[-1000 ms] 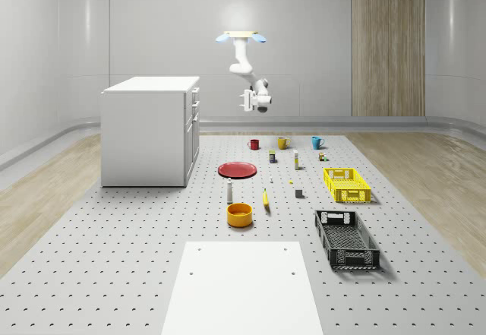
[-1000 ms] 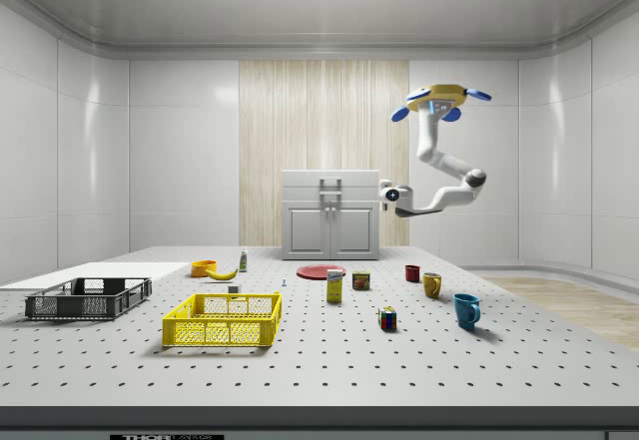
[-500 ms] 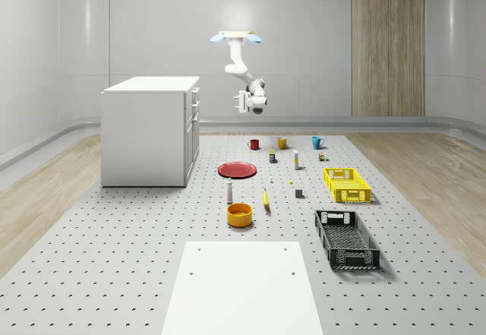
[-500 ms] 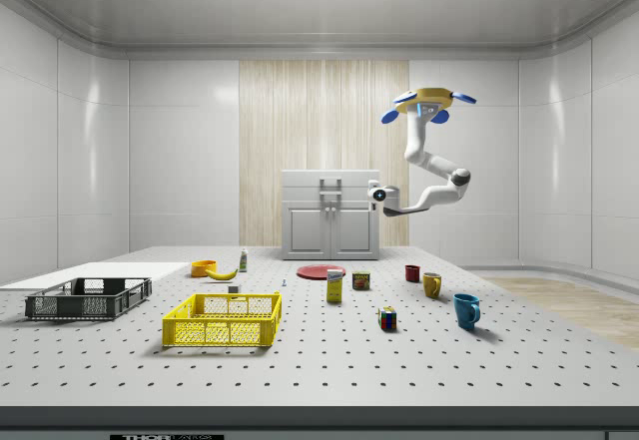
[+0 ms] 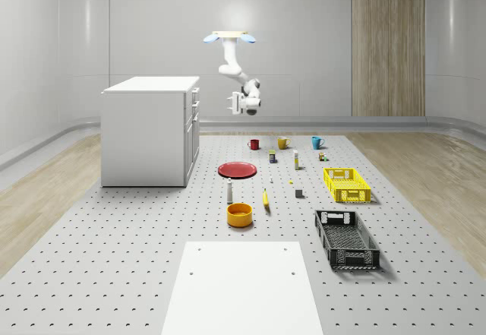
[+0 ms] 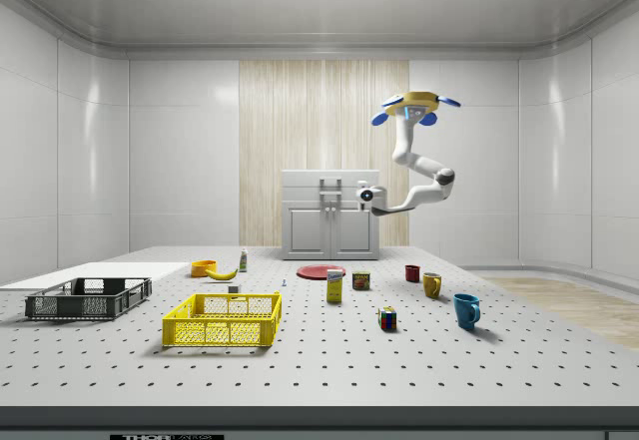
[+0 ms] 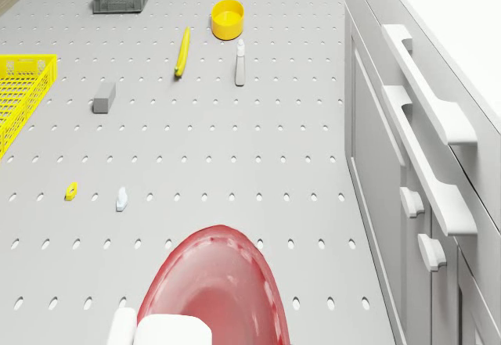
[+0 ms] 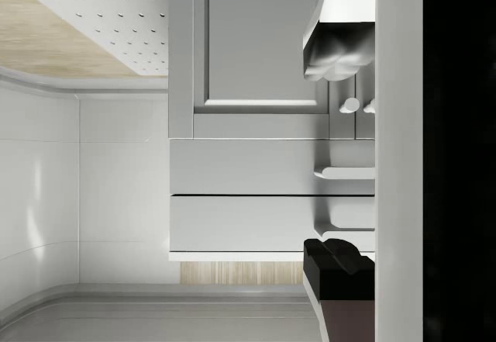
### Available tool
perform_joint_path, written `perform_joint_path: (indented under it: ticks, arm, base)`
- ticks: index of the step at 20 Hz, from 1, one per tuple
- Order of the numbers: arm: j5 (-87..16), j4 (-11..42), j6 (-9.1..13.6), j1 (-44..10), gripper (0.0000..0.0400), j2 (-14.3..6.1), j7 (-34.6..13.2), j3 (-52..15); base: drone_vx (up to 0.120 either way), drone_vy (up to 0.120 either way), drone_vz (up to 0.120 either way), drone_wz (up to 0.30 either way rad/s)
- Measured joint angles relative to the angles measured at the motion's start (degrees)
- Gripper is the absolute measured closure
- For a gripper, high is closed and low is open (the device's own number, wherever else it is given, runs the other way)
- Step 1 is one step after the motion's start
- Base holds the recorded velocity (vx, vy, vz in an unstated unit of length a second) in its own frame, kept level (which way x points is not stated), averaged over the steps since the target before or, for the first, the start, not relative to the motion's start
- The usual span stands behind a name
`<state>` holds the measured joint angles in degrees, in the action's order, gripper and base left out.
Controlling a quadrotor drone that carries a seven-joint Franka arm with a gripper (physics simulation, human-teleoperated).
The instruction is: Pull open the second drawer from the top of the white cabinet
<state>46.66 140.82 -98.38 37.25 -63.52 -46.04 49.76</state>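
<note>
While the claw is held in the air short of the cabinet, its fingers are seen set wide apart, with nothing between them. It is pointed at the cabinet's front, level with the drawers and apart from them, as is seen in the side view, where the claw hangs just beside the cabinet's upper edge. The second drawer is shut, flush with the front, and its handle is untouched. The arm is hung bent beneath the drone, which hovers over the desk before the cabinet front, off to the mugs' side of the plate.

The approach is judged to be the step in hand. It is best done if the claw is lined up on the second handle, not the top one just beside it, and the bar is straddled squarely before the fingers are brought together. A straight pull along the drawer's travel is then called for, lest the grip be slipped.
</note>
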Motion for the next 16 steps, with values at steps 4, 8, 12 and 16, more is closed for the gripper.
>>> perform_joint_path:
  ticks: [4, 8, 12, 16]
  arm:
    - [-0.41, 0.07, -0.43, 0.46, 0.01, -0.51, -0.35, 0.14]
    - [-0.8, 0.13, -0.83, 0.88, 0.01, -0.99, -0.67, 0.26]
    - [-1.17, 0.18, -1.2, 1.27, 0.01, -1.43, -0.98, 0.38]
    - [-1.52, 0.24, -1.55, 1.63, 0.01, -1.85, -1.27, 0.48]
  base:
    - [0.12, -0.12, 0.0, 0.0]
    - [0.12, -0.09, 0.0, 0.0]
    - [0.12, 0.0, 0.0, 0.0]
    - [0.12, 0.0, 0.0, 0.0]
